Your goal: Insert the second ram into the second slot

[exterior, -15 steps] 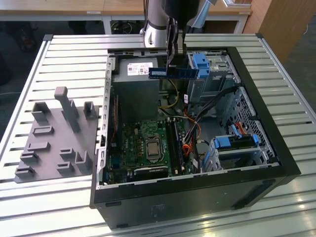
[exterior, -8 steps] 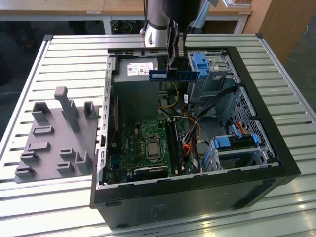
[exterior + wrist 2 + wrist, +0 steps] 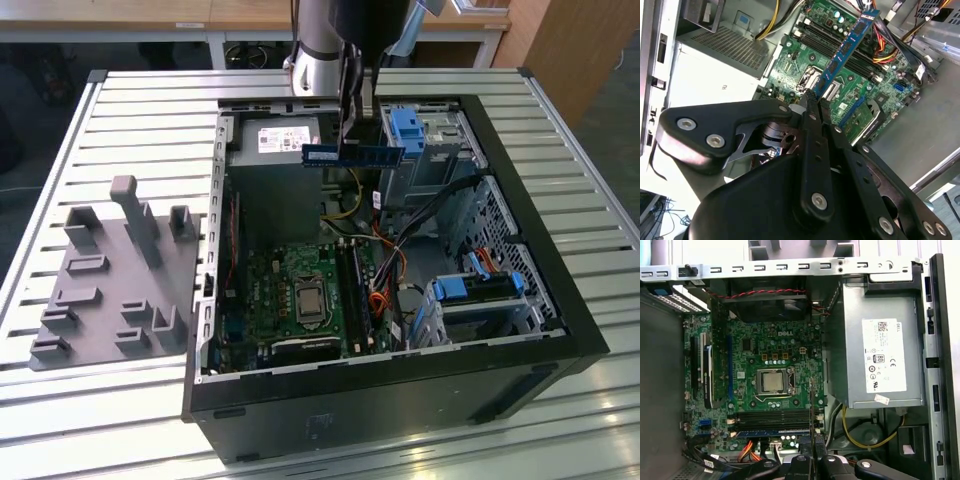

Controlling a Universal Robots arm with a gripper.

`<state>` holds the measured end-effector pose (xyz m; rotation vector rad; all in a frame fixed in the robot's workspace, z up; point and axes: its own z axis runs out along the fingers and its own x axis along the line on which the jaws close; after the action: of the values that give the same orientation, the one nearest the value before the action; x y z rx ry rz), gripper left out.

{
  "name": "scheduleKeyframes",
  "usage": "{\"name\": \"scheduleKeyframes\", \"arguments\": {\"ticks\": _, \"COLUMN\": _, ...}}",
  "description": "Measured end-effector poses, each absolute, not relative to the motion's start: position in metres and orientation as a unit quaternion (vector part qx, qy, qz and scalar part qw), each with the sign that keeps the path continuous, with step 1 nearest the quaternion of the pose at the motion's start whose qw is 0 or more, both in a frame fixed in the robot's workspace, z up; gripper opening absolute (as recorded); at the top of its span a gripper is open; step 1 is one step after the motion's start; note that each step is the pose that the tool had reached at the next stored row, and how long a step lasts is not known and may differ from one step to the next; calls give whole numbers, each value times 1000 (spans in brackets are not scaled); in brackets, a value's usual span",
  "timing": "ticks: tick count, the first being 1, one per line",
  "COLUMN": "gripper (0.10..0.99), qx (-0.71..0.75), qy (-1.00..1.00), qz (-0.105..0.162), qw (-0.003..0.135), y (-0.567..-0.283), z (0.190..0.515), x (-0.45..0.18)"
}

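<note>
While in the gripper (image 3: 352, 142) — second ram (image 3: 378, 155) horizontal.

Bright, even light, probably overhead; glare on table (image 3: 420, 455); case (image 3: 270, 200) interior shadowed.

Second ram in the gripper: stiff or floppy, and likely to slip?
Probably stiff: the second ram hangs level from the gripper with no visible sag. Likely light, being a thin board held aloft by a narrow pinch. It might pivot if bumped, since the slim fingers cover little of its length.
</note>
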<state>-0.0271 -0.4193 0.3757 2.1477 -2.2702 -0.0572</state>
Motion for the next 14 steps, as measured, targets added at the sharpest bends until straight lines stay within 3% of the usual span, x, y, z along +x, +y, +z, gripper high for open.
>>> {"name": "scheduleKeyframes", "arguments": {"ticks": 14, "gripper": 137, "qx": 687, "qy": -726, "qz": -17, "qw": 9, "y": -423, "z": 376, "x": -27}}
